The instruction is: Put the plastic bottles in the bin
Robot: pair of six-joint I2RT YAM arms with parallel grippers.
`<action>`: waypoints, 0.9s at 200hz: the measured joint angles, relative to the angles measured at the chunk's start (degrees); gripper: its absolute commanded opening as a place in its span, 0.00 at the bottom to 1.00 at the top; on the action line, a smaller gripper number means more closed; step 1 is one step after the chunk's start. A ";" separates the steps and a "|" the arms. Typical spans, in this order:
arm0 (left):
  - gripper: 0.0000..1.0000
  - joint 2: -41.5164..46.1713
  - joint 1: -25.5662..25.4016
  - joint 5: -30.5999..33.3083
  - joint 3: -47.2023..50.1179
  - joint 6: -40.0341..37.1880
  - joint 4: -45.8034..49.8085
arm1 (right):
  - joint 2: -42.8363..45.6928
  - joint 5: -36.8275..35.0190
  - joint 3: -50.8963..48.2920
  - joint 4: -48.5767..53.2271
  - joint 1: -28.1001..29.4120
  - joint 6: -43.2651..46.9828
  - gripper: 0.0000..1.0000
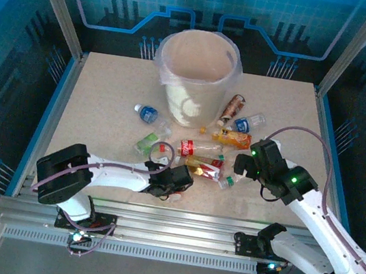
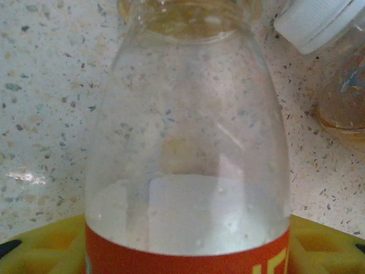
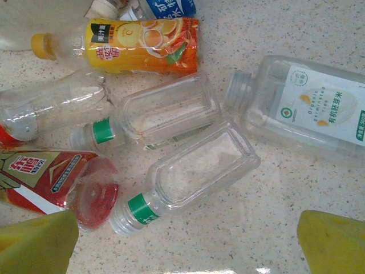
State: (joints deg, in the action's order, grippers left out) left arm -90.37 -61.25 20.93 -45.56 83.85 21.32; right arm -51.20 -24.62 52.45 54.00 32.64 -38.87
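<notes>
The bin [image 1: 162, 55], a tall white bucket with a bag liner, stands at the back centre. Several plastic bottles lie in front of it, among them a blue-labelled one [image 1: 147, 112], a red-labelled one [image 1: 192, 146] and an orange juice one [image 1: 234, 140]. My left gripper [image 1: 187, 177] is low at the near side of the pile. Its yellow fingers [image 2: 40, 248] press both sides of a clear orange-labelled bottle [image 2: 188, 142]. My right gripper [image 1: 242, 165] hovers open. Beyond its fingertips [image 3: 333, 242] lies a clear green-banded bottle [image 3: 194, 171].
A white-capped bottle [image 2: 316, 23] lies just past the held one. Near the right gripper lie a second clear bottle [image 3: 159, 114], a red-labelled bottle [image 3: 51, 182] and a white-labelled one [image 3: 308, 105]. A metal rail [image 1: 170, 221] runs along the table's near edge.
</notes>
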 measured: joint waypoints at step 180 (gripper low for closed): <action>0.39 20.87 -0.76 18.73 -8.59 -15.85 13.60 | -5.11 -0.07 0.70 -2.40 -1.99 0.37 1.00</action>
State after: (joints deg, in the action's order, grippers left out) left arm -69.49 -62.02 39.66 -54.15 68.01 34.92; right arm -56.31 -24.69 53.15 51.59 30.65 -38.50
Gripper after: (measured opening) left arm 0.577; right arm 0.996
